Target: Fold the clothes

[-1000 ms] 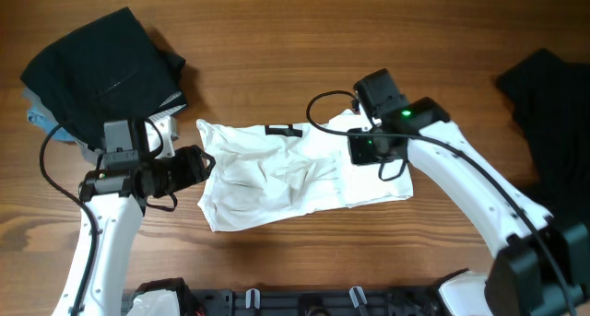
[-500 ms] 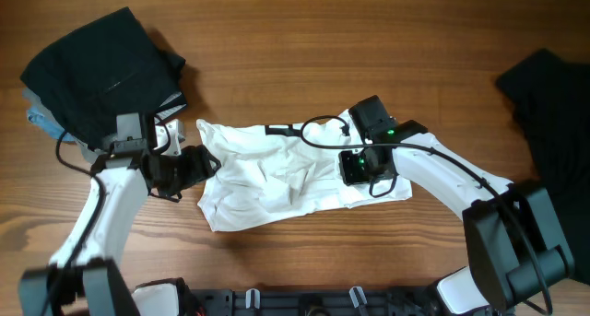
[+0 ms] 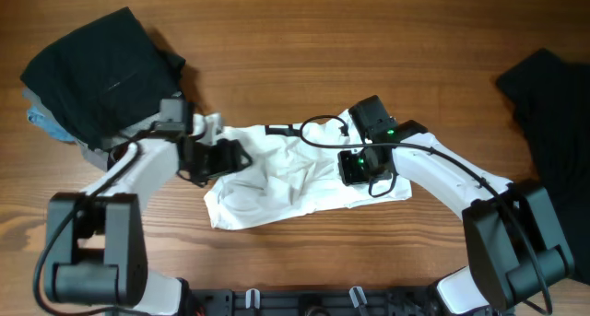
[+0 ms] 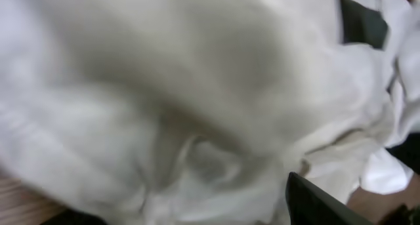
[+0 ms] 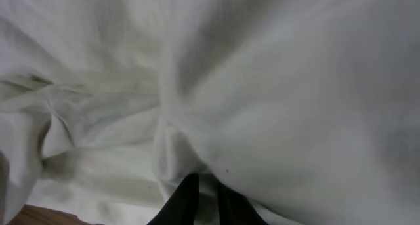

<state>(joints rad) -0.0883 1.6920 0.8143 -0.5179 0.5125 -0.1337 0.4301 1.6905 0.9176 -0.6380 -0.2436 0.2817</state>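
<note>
Left jaws have slid onto the left-right T-shirt (image 3: pixel 277 182), still open; right jaws pinch it.

White T-shirt (image 3: pixel 277 182) lies crumpled mid-table; black garment (image 3: pixel 553 113) at right edge.

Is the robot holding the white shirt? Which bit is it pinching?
Yes. The right gripper is shut on a fold in the right part of the white T-shirt. The left gripper sits over its left edge; it is not gripping yet.
</note>
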